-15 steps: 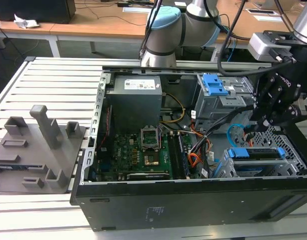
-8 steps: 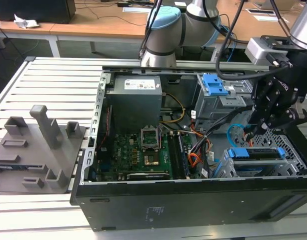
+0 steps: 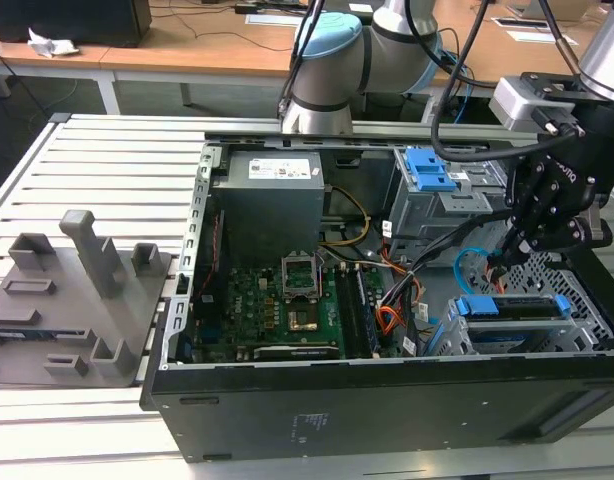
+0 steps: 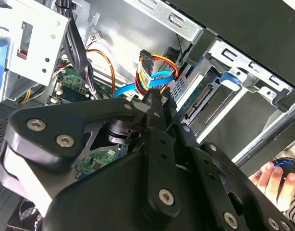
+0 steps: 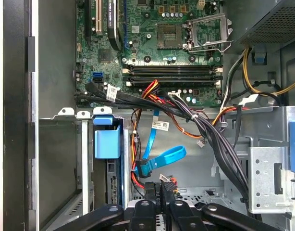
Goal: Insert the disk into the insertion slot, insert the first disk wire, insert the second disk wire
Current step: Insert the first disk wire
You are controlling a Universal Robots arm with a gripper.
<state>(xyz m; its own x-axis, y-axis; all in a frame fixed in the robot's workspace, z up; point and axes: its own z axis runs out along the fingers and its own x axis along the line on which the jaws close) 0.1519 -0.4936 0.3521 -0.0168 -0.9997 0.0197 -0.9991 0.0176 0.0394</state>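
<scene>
Disk point(image 3: 512, 308) sat in the insertion slot point(image 3: 585, 318), near, at the exterior view's right. End effector point(image 5: 160, 188) clamped the first disk wire point(image 4: 146, 67): step 2. Mating would demand its plug squared to the disk.

The exterior view looks down slantwise on the whole computer case point(image 3: 387, 420). Both wrist views look from near into this case and share the second disk wire point(image 5: 162, 159).
</scene>
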